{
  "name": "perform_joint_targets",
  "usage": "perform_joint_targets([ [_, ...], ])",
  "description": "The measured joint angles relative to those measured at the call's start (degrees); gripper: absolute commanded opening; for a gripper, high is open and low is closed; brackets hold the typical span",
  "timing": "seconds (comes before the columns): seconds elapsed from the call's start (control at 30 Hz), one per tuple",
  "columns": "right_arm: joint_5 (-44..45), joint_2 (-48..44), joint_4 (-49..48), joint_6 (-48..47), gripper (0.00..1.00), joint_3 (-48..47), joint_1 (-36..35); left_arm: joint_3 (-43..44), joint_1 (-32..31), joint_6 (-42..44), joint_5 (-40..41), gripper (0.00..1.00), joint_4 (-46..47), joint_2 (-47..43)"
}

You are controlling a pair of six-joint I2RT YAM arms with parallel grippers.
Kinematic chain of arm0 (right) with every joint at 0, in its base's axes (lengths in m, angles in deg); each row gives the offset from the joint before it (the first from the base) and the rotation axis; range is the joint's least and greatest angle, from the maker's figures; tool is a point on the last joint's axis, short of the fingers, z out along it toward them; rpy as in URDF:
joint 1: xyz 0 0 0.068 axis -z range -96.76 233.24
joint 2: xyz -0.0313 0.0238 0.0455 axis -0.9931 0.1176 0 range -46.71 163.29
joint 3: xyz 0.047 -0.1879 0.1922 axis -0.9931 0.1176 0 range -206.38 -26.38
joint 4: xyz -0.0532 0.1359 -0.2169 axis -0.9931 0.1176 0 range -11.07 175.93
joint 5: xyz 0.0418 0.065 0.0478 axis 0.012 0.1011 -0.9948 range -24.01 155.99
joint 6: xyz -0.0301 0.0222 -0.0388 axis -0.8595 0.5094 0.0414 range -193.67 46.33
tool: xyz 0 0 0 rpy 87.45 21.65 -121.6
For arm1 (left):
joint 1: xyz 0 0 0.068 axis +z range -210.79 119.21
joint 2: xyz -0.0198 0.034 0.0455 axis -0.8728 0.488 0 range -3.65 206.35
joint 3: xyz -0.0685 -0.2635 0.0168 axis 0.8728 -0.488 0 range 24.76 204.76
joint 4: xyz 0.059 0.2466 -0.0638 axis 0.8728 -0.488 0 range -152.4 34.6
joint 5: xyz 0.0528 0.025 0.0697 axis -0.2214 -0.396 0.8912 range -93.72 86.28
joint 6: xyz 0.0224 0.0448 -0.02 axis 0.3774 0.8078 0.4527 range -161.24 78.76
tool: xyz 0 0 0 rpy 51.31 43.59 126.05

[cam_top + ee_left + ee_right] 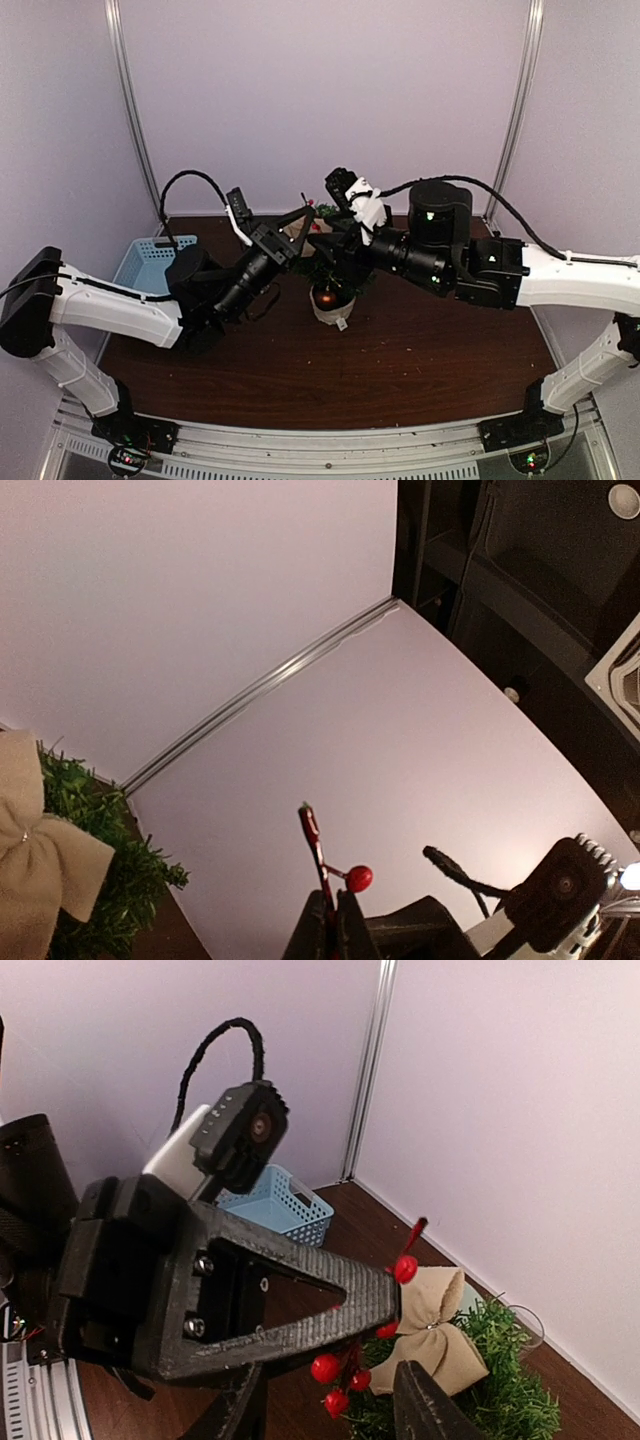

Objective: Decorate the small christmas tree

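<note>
Now left pincer pinches one sprig; small christmas tree wears one bow.

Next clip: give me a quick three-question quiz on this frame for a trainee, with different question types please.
1. True or false: the left gripper is open and empty.
2. What sits on the small christmas tree? A) a beige bow B) a gold star C) a blue ribbon
3. Fill in: the basket on the left side of the table is ____ in colour.
Key: 1 false, it is shut on a red berry sprig; 2 A; 3 blue.
</note>
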Motion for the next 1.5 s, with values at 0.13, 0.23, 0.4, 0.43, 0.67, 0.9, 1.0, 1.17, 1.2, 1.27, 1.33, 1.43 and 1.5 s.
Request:
perform_joint_targets([
  [0.13,2.47,0.61,0.02,-0.94,0.40,-0.83,0.00,1.64,-0.98,0.15,0.70,0.00,3.34,0.52],
  [0.23,3.91,0.61,0.09,-1.25,0.37,-0.83,0.00,1.90,-1.22,0.15,0.70,0.00,5.25,0.59],
  [0.4,5.86,0.61,0.09,-2.12,0.34,-0.83,-0.02,1.90,-1.40,0.15,0.68,0.00,6.67,1.33],
  [0.43,6.05,0.61,0.11,-2.29,0.33,-0.83,-0.02,1.90,-1.42,0.17,0.68,0.00,6.73,1.49],
  [0.67,6.08,1.25,1.95,-2.75,0.30,-2.71,-0.04,1.97,-1.46,0.26,1.31,0.00,7.61,1.70],
  [0.9,6.08,1.99,3.04,-2.84,0.29,-3.45,-0.13,2.40,-1.88,0.72,1.90,0.00,8.17,2.27],
  [1.0,6.10,2.49,3.67,-3.26,0.29,-4.02,-0.20,2.51,-2.05,1.07,2.05,0.00,8.15,2.43],
  [1.17,6.14,3.19,4.39,-4.02,0.34,-4.83,-0.50,2.62,-2.14,1.38,2.25,0.00,8.00,2.67],
  [1.2,6.16,3.30,4.44,-4.09,0.35,-5.01,-0.57,2.62,-2.16,1.44,2.34,0.00,7.87,2.73],
  [1.27,6.54,3.50,4.63,-4.42,0.37,-5.27,-0.72,2.64,-2.21,1.68,2.64,0.00,7.87,2.75],
  [1.33,6.69,3.52,4.72,-4.76,0.39,-5.31,-0.76,2.64,-2.27,1.88,2.89,0.00,7.72,2.78],
  [1.43,7.02,3.56,4.81,-5.29,0.39,-5.33,-0.87,2.64,-2.38,2.23,3.23,0.00,7.63,2.78],
  [1.5,7.39,3.65,4.81,-5.55,0.40,-5.42,-0.96,2.64,-2.38,2.60,3.37,0.00,7.63,2.78],
])
